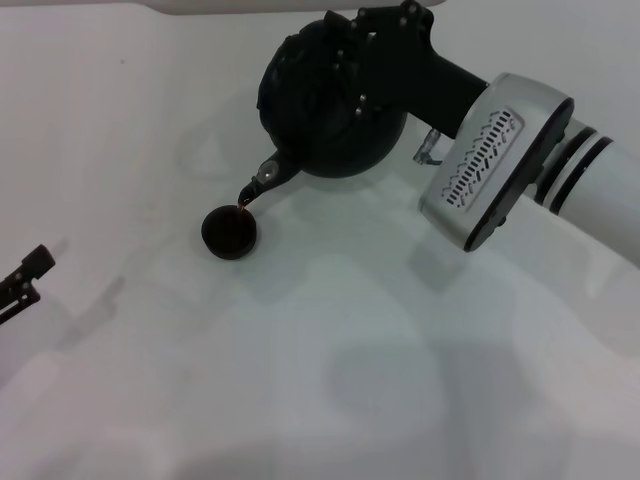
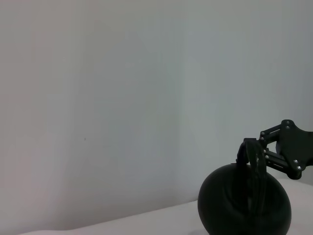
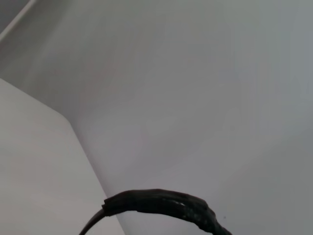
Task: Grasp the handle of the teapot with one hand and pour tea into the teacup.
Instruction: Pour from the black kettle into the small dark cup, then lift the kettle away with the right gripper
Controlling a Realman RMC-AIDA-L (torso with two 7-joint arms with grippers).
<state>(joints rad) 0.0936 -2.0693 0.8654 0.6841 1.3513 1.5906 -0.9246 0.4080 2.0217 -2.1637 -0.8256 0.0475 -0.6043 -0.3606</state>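
While the right tool (image 1: 345, 60) clamps the handle (image 2: 255, 161) from the side, we see the teapot (image 1: 330, 110) tilted, spout down over the teacup (image 1: 229, 231), with a thin brown stream touching the cup's rim. Teapot: round, matte black, short spout with a pale spot. Handle: thick arched hoop, wrapped texture. Teacup: small, low, dark, handleless, sitting on the white counter (image 1: 300, 380). Left tool (image 1: 25, 275) hovers above the counter at the left; we cannot tell its state.
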